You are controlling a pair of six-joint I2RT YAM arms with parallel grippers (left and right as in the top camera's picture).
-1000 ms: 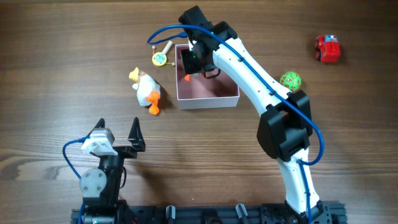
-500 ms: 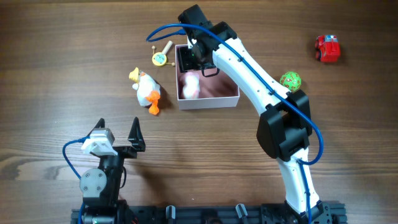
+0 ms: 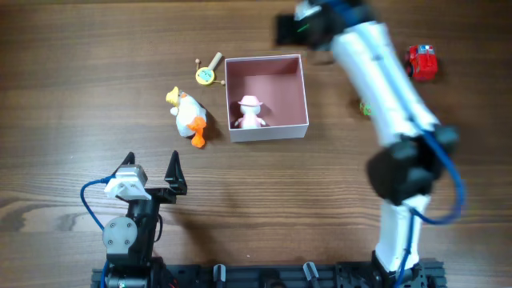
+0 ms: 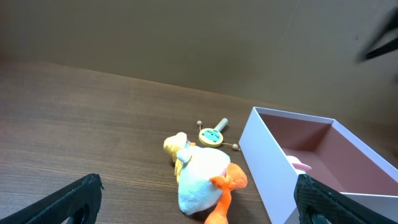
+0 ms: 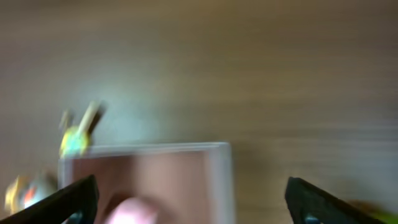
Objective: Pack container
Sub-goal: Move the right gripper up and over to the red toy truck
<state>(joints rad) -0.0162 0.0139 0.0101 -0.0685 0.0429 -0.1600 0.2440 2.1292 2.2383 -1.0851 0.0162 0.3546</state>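
The right arm (image 3: 384,72) has swung up and away from the container (image 3: 268,131). Half a second ago it hung over the box's back left corner. Now it stretches across the far right of the table (image 3: 80,80), smeared with motion. A small white figure (image 3: 251,112) with a pink hat now stands uncovered inside the box, near its front left corner.

The right gripper (image 5: 193,202) shows in its wrist view with both fingertips set wide apart and nothing between them. Below it, that blurred view takes in the container's far wall.

The container sits on the wooden table a little behind centre, pink floor up and white walls square. A plush duck (image 3: 188,117) with orange feet lies just beside its left wall. A small yellow rattle (image 3: 208,72) lies near the back left corner. A red toy car (image 3: 422,62) is well apart at the far right. Only a sliver of a green ball (image 3: 365,107) peeks out from behind the arm.

The left gripper (image 3: 152,164) hangs near the front left edge with its fingers spread and empty.
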